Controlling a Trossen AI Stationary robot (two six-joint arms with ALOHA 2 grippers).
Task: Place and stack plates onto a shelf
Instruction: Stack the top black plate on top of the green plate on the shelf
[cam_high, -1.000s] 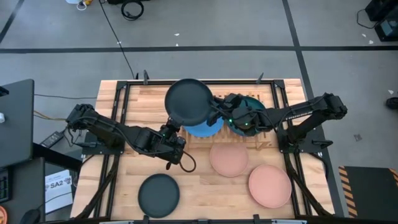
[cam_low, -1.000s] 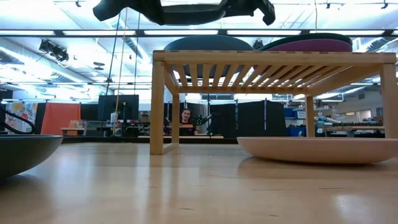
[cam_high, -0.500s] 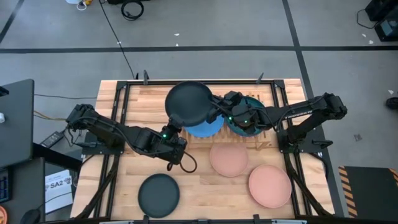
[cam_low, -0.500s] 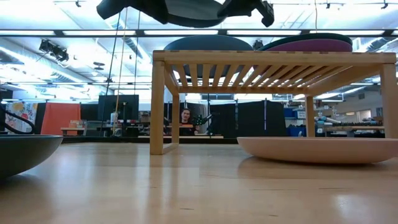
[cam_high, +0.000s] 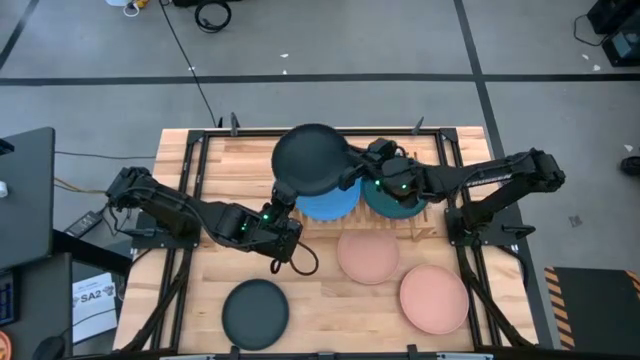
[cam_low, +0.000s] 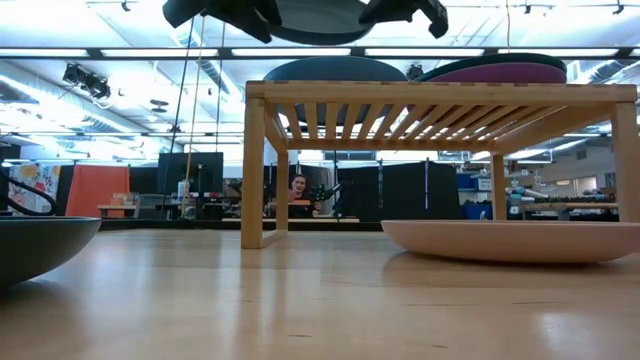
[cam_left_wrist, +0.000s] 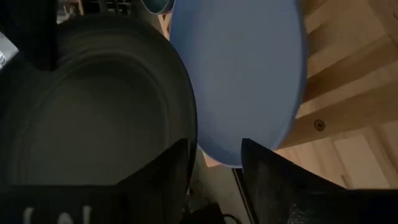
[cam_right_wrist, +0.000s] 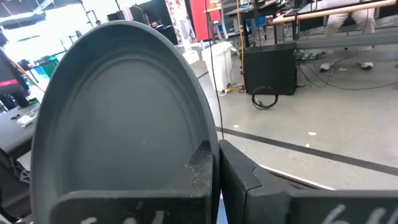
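A charcoal black plate (cam_high: 312, 160) hangs over the shelf's (cam_low: 440, 95) left half, above a bright blue plate (cam_high: 330, 207) lying there. My right gripper (cam_high: 358, 175) is shut on the black plate's right rim. My left gripper (cam_left_wrist: 214, 165) stands open at that plate's near-left rim. On the shelf's right half a dark teal plate (cam_high: 397, 203) lies on a purple one (cam_low: 500, 73). Two salmon pink plates (cam_high: 368, 256) (cam_high: 434, 298) and another black plate (cam_high: 255, 312) rest on the tabletop. My right gripper pinches the black plate's rim (cam_right_wrist: 210, 148) between its two fingers, on the side toward the table's right. The fingers come about level from the right. The plate hangs clear above the blue plate, roughly level. My left gripper: one finger (cam_left_wrist: 171, 165) stands beside the plate's rim; whether it touches, I cannot tell.
The shelf stands on legs at the table's far middle, with room under it; one pink plate (cam_low: 515, 240) lies partly beneath its front. A dark metal frame (cam_high: 190, 150) borders the tabletop. A monitor (cam_high: 25, 190) sits off the left edge.
My left gripper has opened at the black plate's rim and let go of it. The plate, still raised, has shifted a little toward the table's right edge together with my right gripper.
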